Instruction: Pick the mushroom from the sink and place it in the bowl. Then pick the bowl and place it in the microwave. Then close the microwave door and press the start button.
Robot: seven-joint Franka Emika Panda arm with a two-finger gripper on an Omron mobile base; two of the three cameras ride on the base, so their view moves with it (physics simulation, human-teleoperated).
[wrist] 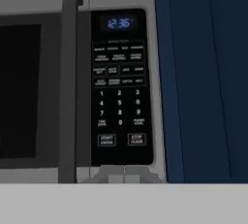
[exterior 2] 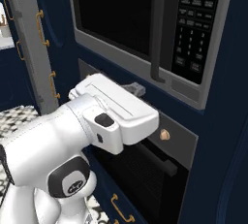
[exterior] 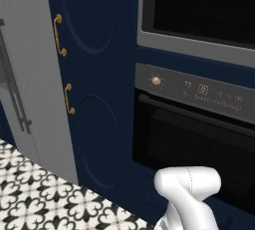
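Observation:
The microwave [wrist: 48, 0] faces me with its door [exterior 2: 116, 14] shut, so the dark glass hides the cavity. Its vertical bar handle [wrist: 69, 87] runs beside the keypad strip [wrist: 120, 87], whose display is lit. The start button [wrist: 106, 139] sits at the keypad's lower left. My gripper [wrist: 116, 172] is shut with nothing in it, just below the keypad's bottom edge. In the right base view the gripper [exterior 2: 137, 88] sits close to the microwave's lower frame, left of the handle's foot. The mushroom, the bowl and the sink are out of view.
A black-glass oven [exterior: 194, 139] with a knob [exterior: 156, 80] sits under the microwave. To the left are dark blue cabinet doors with gold handles [exterior: 60, 35] and a grey fridge [exterior: 25, 74]. A blue panel [wrist: 203, 72] stands right of the keypad. The floor [exterior: 40, 199] is patterned tile.

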